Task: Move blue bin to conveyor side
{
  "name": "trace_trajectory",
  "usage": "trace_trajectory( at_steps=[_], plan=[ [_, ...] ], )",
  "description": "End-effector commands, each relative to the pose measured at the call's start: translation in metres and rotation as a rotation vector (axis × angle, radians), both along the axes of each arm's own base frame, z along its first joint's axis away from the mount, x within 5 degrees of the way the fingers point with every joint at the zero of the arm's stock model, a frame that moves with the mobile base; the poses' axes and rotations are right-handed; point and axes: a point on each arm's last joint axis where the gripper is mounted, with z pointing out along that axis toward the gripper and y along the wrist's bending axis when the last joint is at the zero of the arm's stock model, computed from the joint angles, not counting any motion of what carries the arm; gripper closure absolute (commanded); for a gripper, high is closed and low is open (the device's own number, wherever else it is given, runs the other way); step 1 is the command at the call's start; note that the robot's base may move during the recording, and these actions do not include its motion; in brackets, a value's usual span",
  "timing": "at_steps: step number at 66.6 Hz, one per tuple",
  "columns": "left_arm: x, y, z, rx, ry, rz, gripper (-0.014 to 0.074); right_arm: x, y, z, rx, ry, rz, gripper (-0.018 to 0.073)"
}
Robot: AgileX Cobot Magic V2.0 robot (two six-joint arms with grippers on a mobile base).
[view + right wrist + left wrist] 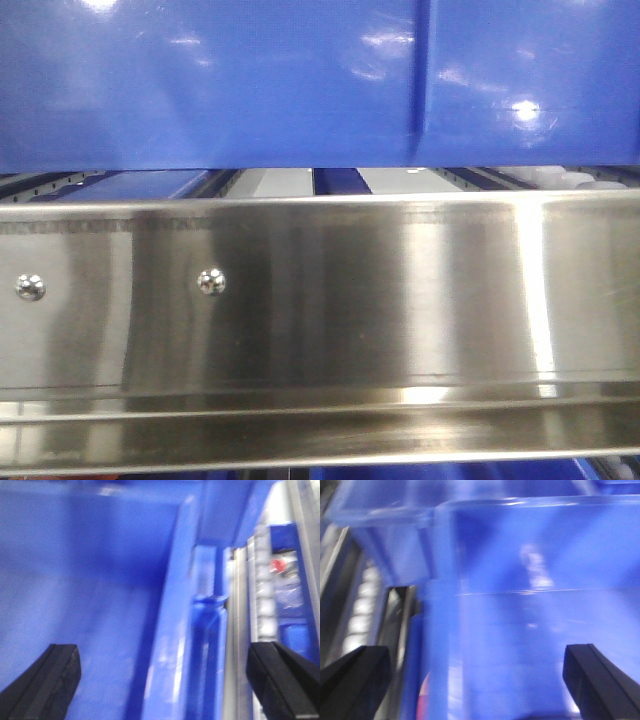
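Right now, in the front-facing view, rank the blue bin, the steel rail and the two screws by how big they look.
1. steel rail, over half the frame
2. blue bin, cut off by the frame edges
3. left screw and right screw, which look alike

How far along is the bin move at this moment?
Nothing looks done: the blue bin sits on the steel rack, no conveyor in view. In hand: left hand and right hand each open, straddling a bin wall, not yet gripping. Left: grip, lift and carry it over.
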Motion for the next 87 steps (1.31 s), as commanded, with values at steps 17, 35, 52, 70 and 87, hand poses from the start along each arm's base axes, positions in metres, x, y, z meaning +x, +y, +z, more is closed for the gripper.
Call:
trace_trajectory(
  at_steps=[17,35,52,70,87],
  plan=[
    [0.010,0.006,-0.006,0.013,0.023,-0.014,-0.0006,0.016,0.018,-0.014,-0.023,0.030,0.005,0.0000],
    [0.024,0.006,-0.024,0.012,0.085,-0.015,-0.0006,0.031,0.020,-0.029,-0.026,0.077,-0.022,0.0000],
    [0.028,0.006,-0.033,0.012,0.117,-0.015,-0.0006,0.043,0.024,-0.044,-0.053,0.116,-0.024,0.0000],
    [0.028,0.006,-0.033,0.009,0.117,-0.017,-0.0006,0.050,0.010,-0.046,-0.066,0.119,-0.048,0.0000],
    [0.028,0.006,-0.033,0.008,0.117,-0.017,-0.0006,0.051,0.012,-0.069,-0.052,0.209,-0.004,0.0000]
  ],
)
